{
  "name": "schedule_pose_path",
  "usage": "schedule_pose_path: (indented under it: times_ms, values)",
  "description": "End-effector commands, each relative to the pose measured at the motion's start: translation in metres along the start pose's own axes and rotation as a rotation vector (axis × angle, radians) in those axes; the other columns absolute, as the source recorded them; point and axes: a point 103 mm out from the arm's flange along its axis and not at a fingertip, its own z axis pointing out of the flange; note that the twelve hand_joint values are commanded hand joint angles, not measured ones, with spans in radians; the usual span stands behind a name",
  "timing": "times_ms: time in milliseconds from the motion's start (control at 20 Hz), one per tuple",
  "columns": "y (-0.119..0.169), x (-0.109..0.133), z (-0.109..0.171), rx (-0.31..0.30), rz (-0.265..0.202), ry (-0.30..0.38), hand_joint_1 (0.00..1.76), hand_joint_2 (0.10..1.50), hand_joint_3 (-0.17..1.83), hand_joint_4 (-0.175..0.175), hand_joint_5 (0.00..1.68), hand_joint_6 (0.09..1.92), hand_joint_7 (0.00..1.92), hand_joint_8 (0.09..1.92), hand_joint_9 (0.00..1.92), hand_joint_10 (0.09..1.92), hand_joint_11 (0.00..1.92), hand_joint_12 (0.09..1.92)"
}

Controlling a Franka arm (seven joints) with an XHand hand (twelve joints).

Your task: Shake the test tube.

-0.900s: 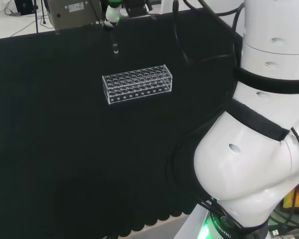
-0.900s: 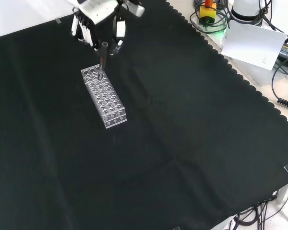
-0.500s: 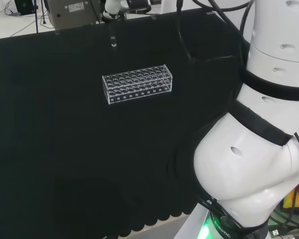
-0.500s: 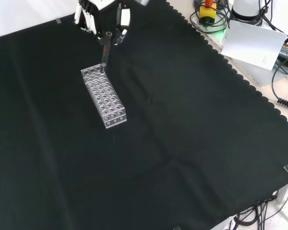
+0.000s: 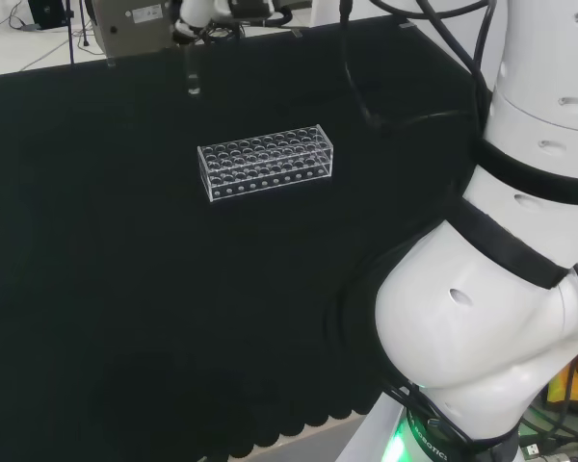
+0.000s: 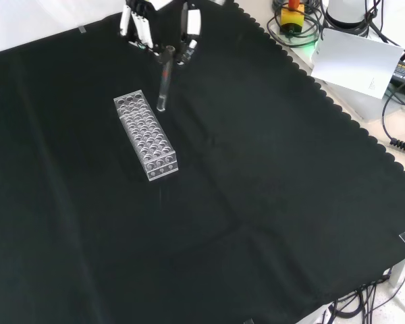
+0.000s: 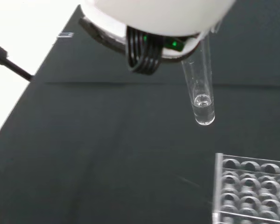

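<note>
Overhead, hand [image 6: 160, 23] pinching clear, upright test tube [image 6: 163, 79], a little liquid inside.

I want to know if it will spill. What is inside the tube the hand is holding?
The test tube looks clear, with perhaps a little clear liquid at its rounded bottom. Its top is left uncovered by the hand.

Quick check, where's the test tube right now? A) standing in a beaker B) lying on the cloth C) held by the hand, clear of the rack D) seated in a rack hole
C: the hand pinches the test tube near its top, and in the wrist view its rounded bottom hangs free above the cloth, apart from the rack.
</note>
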Motion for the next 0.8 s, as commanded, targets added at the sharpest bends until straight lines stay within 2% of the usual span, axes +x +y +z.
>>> schedule_pose_path:
  times_ms: [50,250,400,600,800]
  values:
    - [-0.002,0.049,0.005,0.003,-0.087,0.050,1.44,0.59,0.67,-0.175,1.34,0.39,1.44,0.66,1.48,0.17,0.80,1.26]
    - [-0.003,0.070,0.007,0.010,-0.126,0.053,1.44,0.59,0.67,-0.175,1.34,0.38,1.44,0.66,1.48,0.16,0.80,1.26]
    - [-0.003,0.065,0.006,0.009,-0.110,0.046,1.44,0.59,0.67,-0.175,1.34,0.38,1.44,0.66,1.48,0.16,0.80,1.26]
    - [-0.004,0.034,0.006,0.015,-0.042,0.021,1.44,0.59,0.67,-0.175,1.34,0.38,1.44,0.66,1.48,0.16,0.80,1.26]
    - [-0.009,-0.019,0.008,0.029,0.082,-0.013,1.44,0.59,0.67,-0.175,1.34,0.38,1.44,0.66,1.48,0.16,0.80,1.26]
